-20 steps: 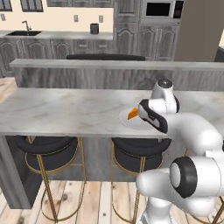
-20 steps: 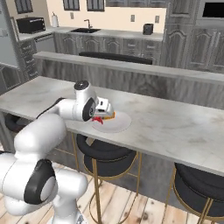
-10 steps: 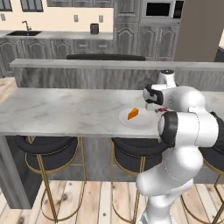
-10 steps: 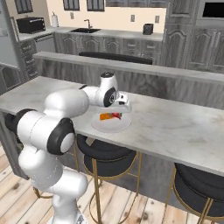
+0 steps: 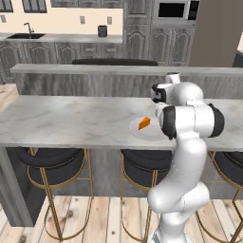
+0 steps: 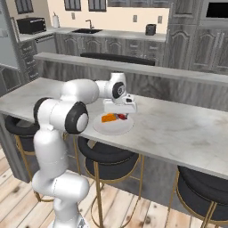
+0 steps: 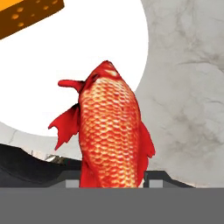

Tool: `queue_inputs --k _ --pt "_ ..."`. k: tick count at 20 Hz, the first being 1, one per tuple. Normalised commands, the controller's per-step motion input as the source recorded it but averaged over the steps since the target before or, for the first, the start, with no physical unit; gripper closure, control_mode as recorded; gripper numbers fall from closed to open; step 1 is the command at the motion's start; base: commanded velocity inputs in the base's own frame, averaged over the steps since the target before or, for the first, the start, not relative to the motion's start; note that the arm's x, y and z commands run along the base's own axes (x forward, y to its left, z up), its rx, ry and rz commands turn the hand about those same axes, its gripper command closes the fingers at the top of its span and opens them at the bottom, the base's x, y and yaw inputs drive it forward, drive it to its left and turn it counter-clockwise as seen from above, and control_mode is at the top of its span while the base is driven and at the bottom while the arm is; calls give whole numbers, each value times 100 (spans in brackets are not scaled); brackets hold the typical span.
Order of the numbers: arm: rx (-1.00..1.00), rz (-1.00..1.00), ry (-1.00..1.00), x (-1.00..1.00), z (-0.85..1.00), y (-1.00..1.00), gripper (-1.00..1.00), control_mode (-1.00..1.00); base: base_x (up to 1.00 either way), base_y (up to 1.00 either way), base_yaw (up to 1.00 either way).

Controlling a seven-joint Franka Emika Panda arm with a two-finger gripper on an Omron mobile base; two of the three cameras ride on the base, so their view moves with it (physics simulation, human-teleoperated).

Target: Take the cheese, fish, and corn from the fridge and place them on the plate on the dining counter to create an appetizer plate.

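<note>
The fish's [image 7: 111, 131] tail end is hidden between the hand's jaws.

The red-orange scaled fish [image 7: 111, 131] hangs over the right edge of the round white plate [image 6: 113, 127], gripped in the claw [image 6: 121, 116]. The orange cheese [image 5: 144, 123] wedge lies flat on the plate, which sits on the marbled worktop [image 5: 61, 118].

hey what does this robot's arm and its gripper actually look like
The arm is glossy white with rounded, bulbous links and dark grey-black rings at the joints. The gripper has a boxy white hand body and small dark fingers. No cables or markings show.
</note>
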Motion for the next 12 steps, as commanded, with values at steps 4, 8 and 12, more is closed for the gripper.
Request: queue_inputs --k 4,8,12 --pt "1 0 0 30 -51 0 100 -100 0 0 0" --pt "1 0 -15 2 -29 0 100 -100 0 0 0" --pt "1 0 -10 0 -17 0 100 -100 0 0 0"
